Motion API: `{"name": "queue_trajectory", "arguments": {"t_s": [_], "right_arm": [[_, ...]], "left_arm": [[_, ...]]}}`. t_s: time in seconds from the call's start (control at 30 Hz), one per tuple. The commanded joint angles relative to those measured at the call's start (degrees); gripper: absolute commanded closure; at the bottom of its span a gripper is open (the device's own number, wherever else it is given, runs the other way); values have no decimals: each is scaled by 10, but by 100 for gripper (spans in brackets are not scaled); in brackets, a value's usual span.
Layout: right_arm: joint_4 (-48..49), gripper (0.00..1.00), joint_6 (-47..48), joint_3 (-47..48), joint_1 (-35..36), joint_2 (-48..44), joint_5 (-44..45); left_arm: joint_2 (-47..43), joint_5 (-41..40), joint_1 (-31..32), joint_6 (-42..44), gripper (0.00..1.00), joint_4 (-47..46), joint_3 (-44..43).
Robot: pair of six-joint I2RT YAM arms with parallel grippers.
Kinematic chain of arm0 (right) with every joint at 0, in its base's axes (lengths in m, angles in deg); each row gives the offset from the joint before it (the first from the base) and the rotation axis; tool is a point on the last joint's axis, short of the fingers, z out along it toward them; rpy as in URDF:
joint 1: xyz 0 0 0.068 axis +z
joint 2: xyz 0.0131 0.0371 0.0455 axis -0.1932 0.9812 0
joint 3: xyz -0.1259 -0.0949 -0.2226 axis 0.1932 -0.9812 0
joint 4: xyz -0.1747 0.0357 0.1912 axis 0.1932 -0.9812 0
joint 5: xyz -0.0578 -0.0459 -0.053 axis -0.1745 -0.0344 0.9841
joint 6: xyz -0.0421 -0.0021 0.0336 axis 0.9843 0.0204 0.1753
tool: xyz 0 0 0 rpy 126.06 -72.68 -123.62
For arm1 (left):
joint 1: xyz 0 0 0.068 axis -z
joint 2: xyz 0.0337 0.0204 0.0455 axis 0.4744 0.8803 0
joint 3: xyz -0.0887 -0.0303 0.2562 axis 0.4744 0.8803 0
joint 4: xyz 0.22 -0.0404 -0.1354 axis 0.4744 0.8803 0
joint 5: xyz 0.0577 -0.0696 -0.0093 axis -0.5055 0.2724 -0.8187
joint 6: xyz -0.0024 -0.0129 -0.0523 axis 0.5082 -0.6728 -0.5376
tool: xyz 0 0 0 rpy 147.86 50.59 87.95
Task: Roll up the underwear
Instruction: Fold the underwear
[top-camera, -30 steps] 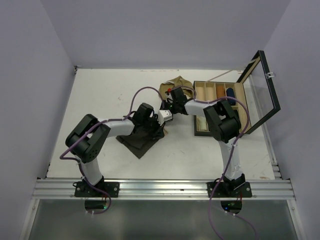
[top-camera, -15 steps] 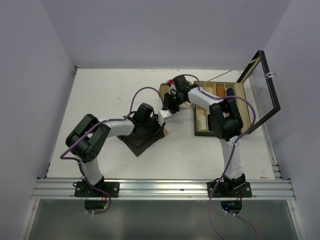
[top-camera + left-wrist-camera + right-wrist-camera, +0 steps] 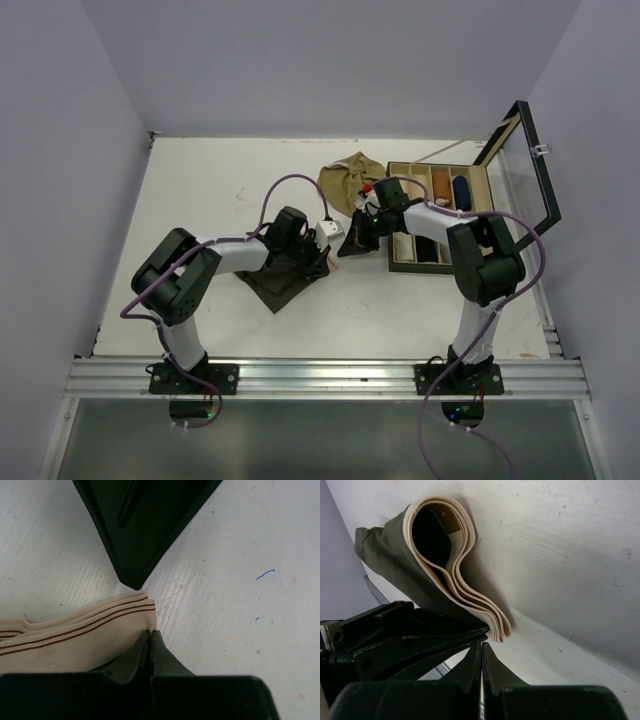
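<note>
From above, your dark brown cloth boxer briefs lie on the white table under the left gripper. The right gripper sits almost tip to tip with it. The crumpled olive-tan cloth briefs lie beside the wooden compartment box.

In the left wrist view, the jaws are pressed together at the corner of the beige striped waistband; you cannot tell whether cloth is caught.

In the right wrist view, the jaws are closed and empty, just short of the layered band.

Expect light, limp cloth that slides; I'd take hold on the firmer waistband.
</note>
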Motion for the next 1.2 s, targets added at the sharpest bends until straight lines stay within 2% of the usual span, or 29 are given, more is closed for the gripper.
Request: {"name": "queue_trajectory", "arguments": {"t_s": [0.0,0.43,0.73,0.87,1.0,1.17], "right_arm": [[72,100,-39,-25,11,-21,-43],[110,100,-47,-27,32,13,-29],[75,100,-1,15,58,76,12],[59,100,15,11,58,89,44],[45,100,18,-7,58,90,55],[90,100,-17,-61,58,77,44]], "left_arm": [[13,-2,4,1,100,37,19],[16,-3,4,3,100,39,16],[12,-2,4,7,100,41,13],[-2,-3,4,33,100,87,7],[-33,-14,4,109,91,167,-12],[-171,-48,-7,189,82,263,-12]]}}
